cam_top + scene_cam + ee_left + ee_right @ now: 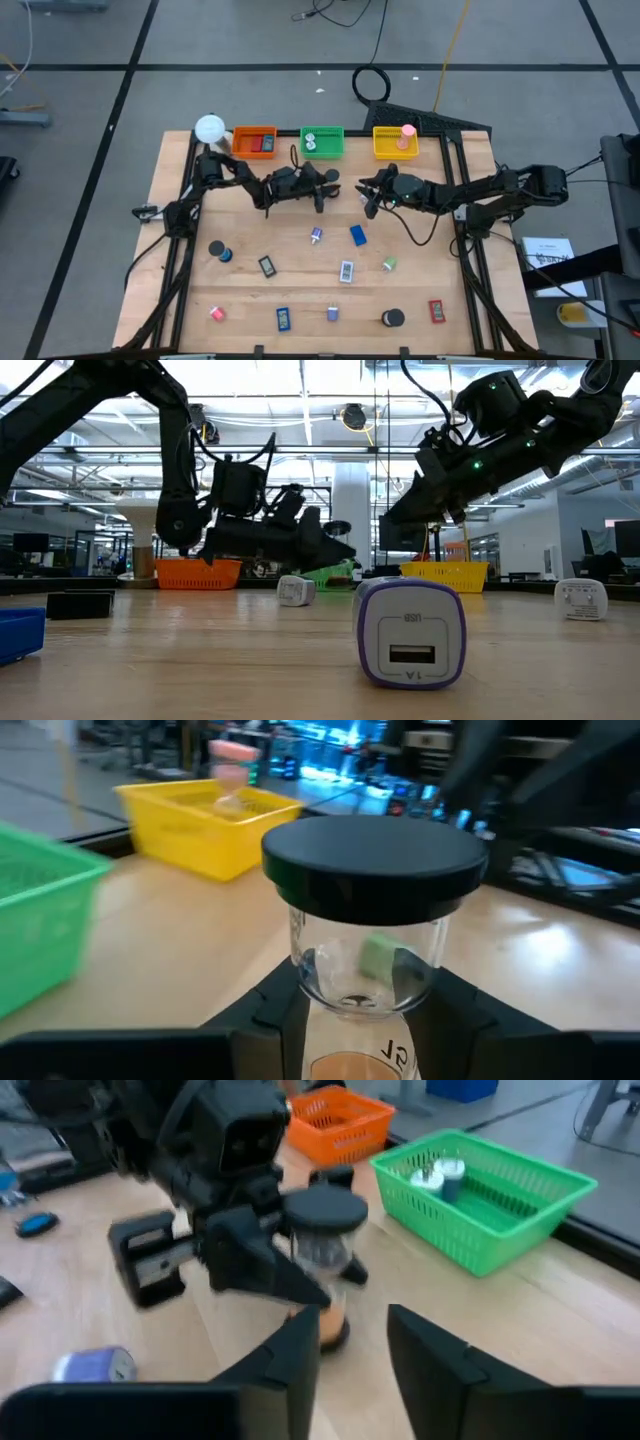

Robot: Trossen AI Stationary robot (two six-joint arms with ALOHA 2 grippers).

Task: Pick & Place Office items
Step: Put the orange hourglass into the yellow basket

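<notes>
My left gripper (pixel 325 187) is shut on a small sand timer (pixel 372 910) with a black cap, clear glass and orange sand; it hovers before the green tray (pixel 322 142). My right gripper (pixel 368 197) is open, its fingers (pixel 300 1355) a short way from the timer (pixel 325 1250) and pointing at it. Other office items lie on the near half of the table: a blue rectangle (pixel 358 235), a red rectangle (pixel 436 311), a black roll (pixel 393 318), a green bit (pixel 389 264) and a purple-and-white piece (pixel 410 632). My left gripper pinches the sand timer at its glass middle (pixel 330 985), below the black cap, one finger (pixel 265 1010) on each side. The fingers come level from the table's left. The timer stands upright in the hold; the right finger hides whether its base (pixel 335 1335) touches the table.
Orange tray (pixel 255 141), green tray and yellow tray (pixel 395 142) line the far edge; a pink timer (pixel 407 132) stands in the yellow one, and two small pieces (pixel 437 1177) lie in the green one. A white ball lamp (pixel 210 128) sits at the far left corner.
</notes>
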